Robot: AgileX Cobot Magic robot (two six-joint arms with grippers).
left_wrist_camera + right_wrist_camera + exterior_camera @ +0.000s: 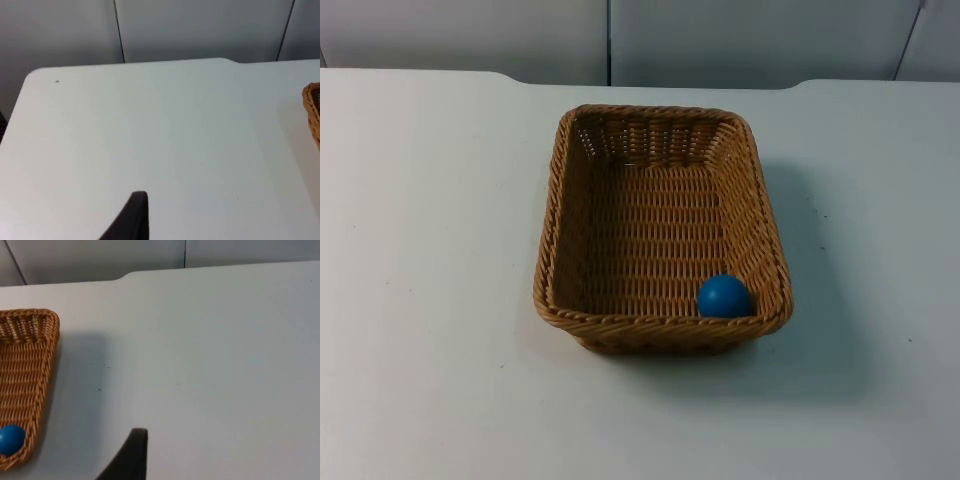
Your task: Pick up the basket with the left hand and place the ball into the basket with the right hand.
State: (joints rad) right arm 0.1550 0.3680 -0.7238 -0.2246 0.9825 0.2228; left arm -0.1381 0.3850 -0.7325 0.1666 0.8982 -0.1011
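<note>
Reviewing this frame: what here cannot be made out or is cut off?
- Left pincer: one black fingertip at the left wrist picture's edge; open or shut cannot be told.
- Right pincer: same in the right wrist view.
- Basket: cut off by the edge in both wrist views.
- Blue ball: lies in the basket's corner; whether it touches the wall cannot be told.
</note>
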